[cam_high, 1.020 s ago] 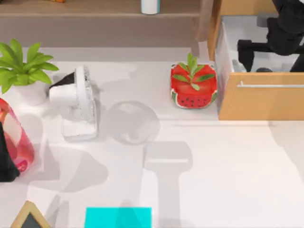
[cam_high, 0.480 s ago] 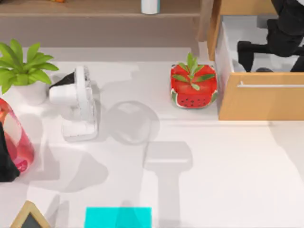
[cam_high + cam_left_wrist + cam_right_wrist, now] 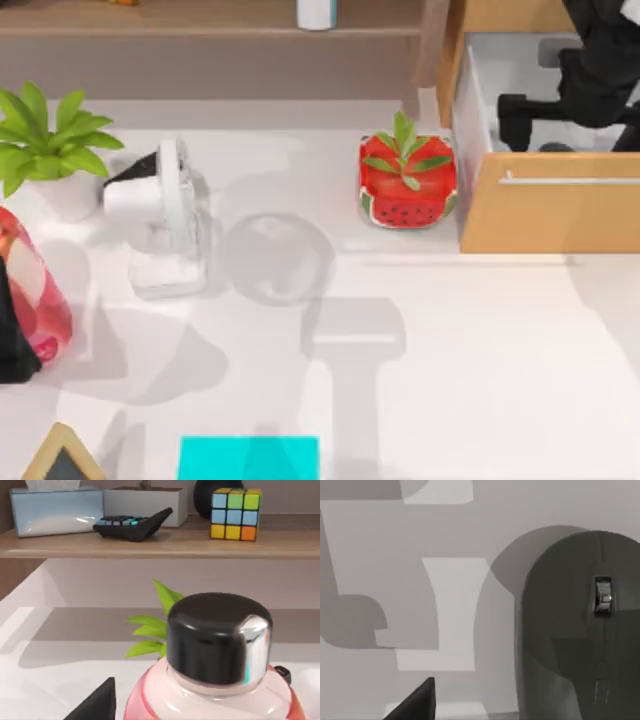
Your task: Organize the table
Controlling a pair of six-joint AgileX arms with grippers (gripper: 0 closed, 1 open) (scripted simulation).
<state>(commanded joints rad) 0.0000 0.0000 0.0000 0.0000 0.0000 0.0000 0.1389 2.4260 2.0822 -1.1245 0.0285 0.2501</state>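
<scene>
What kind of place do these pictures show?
Probably a rendered home or office desk: a white table with a small fan and potted plant, a shelf holding a calculator, and an open drawer.

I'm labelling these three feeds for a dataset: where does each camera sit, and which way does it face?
Top view: overhead, looking down on the large white table, the red watermelon-shaped planter and the open tan wooden drawer; the right end effector hangs inside the drawer.
Left wrist view: on the left arm, facing the brown wooden shelf across the black-capped pink bottle.
Right wrist view: on the right arm, looking at a dark grey computer mouse.
Shared: the pink bottle and shelf appear in the top and left wrist views.
</scene>
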